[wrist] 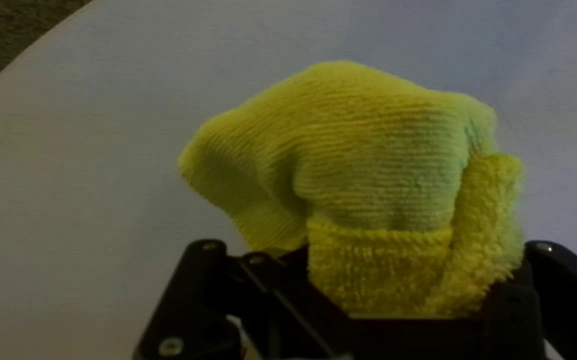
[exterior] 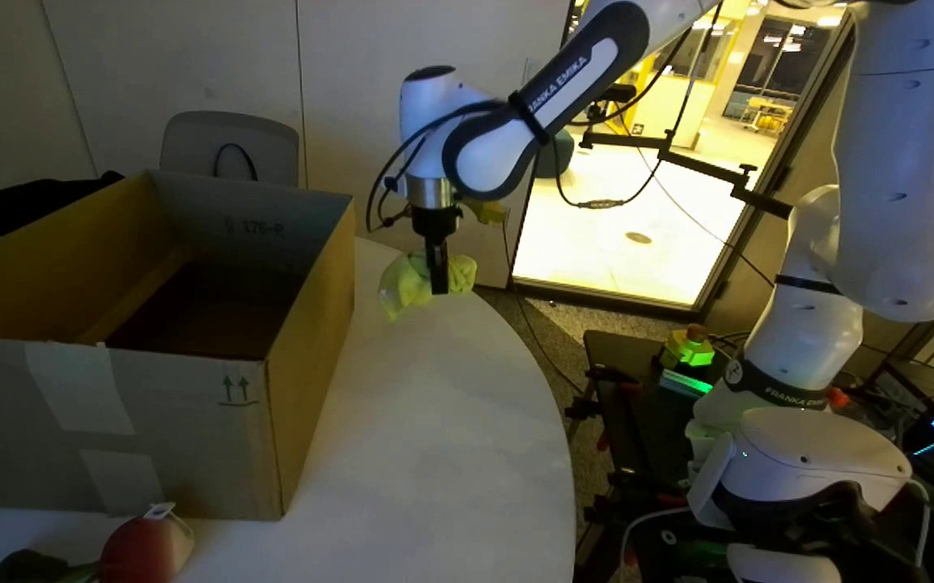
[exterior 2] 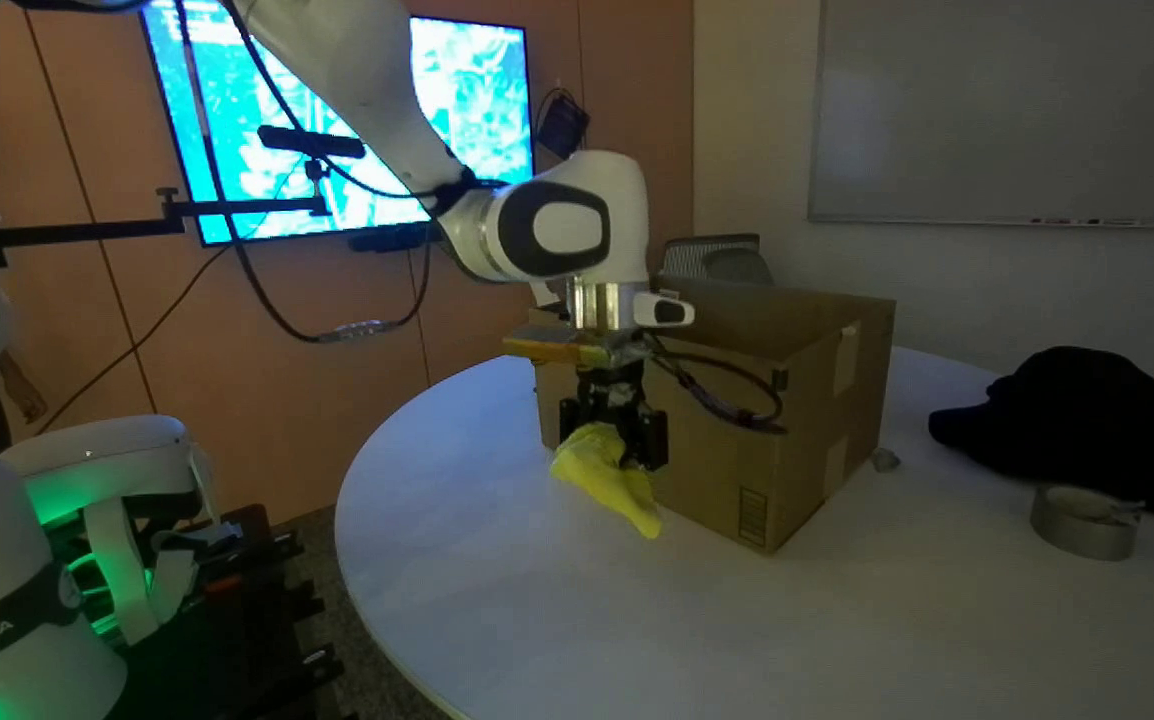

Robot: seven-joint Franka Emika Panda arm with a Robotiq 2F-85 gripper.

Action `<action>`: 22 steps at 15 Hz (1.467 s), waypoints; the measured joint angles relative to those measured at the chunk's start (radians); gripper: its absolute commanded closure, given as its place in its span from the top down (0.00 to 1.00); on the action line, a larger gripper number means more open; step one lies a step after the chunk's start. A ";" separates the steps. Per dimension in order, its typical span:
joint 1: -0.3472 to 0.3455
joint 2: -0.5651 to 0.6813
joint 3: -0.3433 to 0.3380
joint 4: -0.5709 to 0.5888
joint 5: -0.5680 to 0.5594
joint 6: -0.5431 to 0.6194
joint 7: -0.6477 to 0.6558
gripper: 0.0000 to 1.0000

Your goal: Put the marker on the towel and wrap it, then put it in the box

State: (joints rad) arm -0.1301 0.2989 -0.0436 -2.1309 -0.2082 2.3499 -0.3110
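Observation:
My gripper [exterior: 439, 285] is shut on the yellow towel [exterior: 407, 283], which is bunched and folded between its fingers. In an exterior view the towel [exterior 2: 609, 482] droops below the gripper [exterior 2: 625, 452], beside the box wall. The wrist view shows the folded towel [wrist: 368, 160] bulging past the dark fingers, with the table surface behind it. Whether its lower tip touches the table, I cannot tell. No marker shows; it is hidden or out of view. The tan cardboard box [exterior: 176, 429] stands with its top open and a dark inside, its side wall [exterior 2: 712, 470] close to the gripper.
The round white table [exterior: 443, 453] has a curved edge near the gripper. A red and white object [exterior: 143, 551] lies in front of the box. Black cloth [exterior 2: 1077, 430] and a roll of tape [exterior 2: 1084, 525] are on the box's far side.

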 measured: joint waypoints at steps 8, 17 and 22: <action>0.084 -0.210 0.014 0.101 -0.047 -0.086 0.213 0.10; 0.209 -0.006 0.046 0.389 -0.154 -0.042 0.530 0.10; 0.259 0.158 0.029 0.555 -0.163 -0.044 0.578 0.22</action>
State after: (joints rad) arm 0.1285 0.4573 -0.0147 -1.5756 -0.3708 2.3063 0.2665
